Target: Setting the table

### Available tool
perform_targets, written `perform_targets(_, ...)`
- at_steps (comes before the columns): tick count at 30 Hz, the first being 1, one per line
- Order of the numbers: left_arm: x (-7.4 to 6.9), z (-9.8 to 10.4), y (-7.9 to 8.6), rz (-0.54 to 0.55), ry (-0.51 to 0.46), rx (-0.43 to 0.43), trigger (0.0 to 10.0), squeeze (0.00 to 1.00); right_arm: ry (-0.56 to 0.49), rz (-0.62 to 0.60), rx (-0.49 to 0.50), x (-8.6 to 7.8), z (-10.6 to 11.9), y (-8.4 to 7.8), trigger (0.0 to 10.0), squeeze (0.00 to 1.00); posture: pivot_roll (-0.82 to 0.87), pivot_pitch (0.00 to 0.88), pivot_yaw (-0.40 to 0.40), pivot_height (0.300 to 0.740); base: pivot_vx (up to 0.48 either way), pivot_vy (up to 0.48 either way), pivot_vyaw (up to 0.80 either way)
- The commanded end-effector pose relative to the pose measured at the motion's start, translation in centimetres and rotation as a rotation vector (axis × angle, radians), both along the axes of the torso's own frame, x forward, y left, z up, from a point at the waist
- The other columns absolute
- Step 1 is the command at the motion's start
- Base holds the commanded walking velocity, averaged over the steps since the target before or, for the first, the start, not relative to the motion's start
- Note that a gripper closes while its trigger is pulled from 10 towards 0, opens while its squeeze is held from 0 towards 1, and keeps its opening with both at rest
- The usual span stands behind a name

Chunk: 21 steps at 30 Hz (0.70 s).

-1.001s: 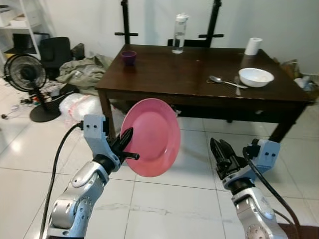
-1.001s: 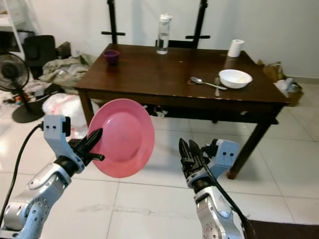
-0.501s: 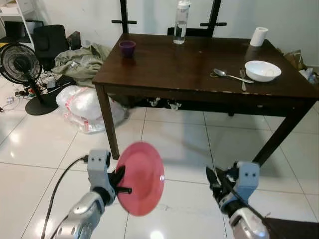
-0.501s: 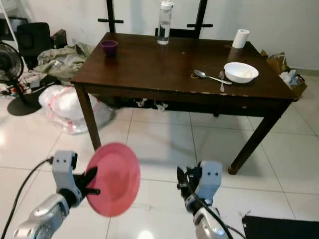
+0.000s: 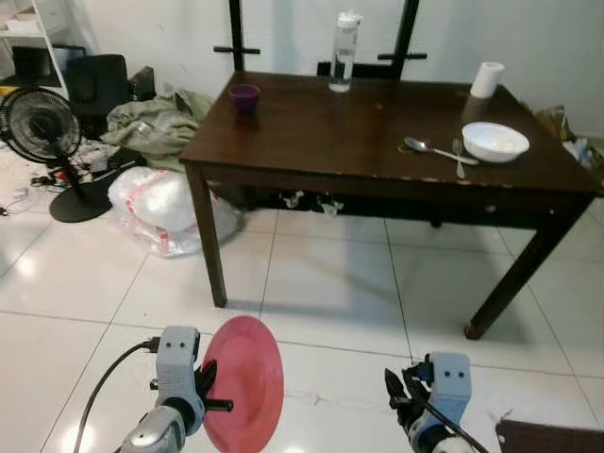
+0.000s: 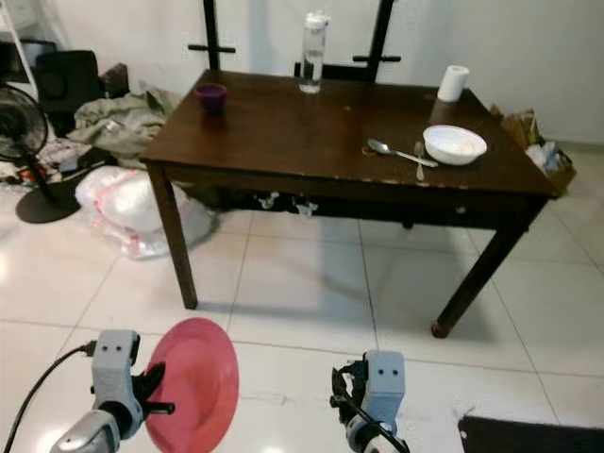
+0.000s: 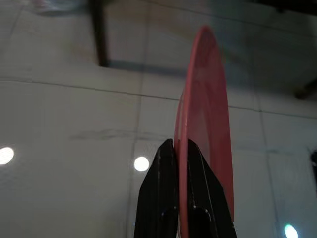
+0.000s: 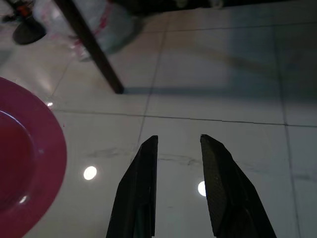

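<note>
- Tool on the left arm is pinching the rim of the pink plate, its two black fingers pressing together on either side of the edge, with the plate standing nearly on edge rather than lying flat.
- Tool on the right arm is carrying nothing; its fingers are standing spread with bare floor tile showing between them, and it is hanging low, on the far side of the plate from the left arm.
- Plate is sitting well short of the tabletop, down near the white tiled floor and in front of the table's near-left leg.
- Tabletop is already carrying a white bowl toward its right end, with a spoon and a fork lying just beside the bowl on its left.
- Further from the bowl, a purple cup is standing near the back-left corner, a clear water bottle at the back edge, and a paper roll behind the bowl.
- Judged from this, the step in hand is lowering the plate in front of the table; it is not yet set down.
- Next move is likely calling for closing on the table, raising the plate above its edge, levelling it, and laying it on a bare patch left of the cutlery.
</note>
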State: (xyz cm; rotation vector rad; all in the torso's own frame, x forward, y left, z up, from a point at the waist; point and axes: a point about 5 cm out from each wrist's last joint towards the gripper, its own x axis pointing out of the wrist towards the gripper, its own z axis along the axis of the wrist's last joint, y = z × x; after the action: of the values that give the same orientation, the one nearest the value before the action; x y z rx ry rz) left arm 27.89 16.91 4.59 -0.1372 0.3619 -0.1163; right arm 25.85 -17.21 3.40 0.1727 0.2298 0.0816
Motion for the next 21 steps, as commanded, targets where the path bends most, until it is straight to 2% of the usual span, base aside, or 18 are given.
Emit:
perform_targets(1, -0.35, -0.63, 0.41, 0.019, 0.019, 0.019, 10.0, 0.0, 0.02, 0.013, -0.016, -0.34, -0.72, 0.51, 10.0, 0.0, 0.01, 0.089, 0.074, 0.74, 0.0, 0.0, 0.79)
perform_targets(5, -0.37, -0.8, 0.5, 0.03, 0.02, 0.027, 10.0, 0.0, 0.031, 0.028, -0.019, -0.44, -1.04, 0.92, 10.0, 0.0, 0.01, 0.091, 0.072, 0.74, 0.0, 0.0, 0.79)
perform_targets(21, -0.02, -0.82, 0.53, 0.063, -0.004, 0.032, 10.0, 0.0, 0.016, 0.039, -0.038, -0.17, -1.23, 0.65, 10.0, 0.0, 0.01, 0.095, 0.064, 0.74, 0.0, 0.0, 0.79)
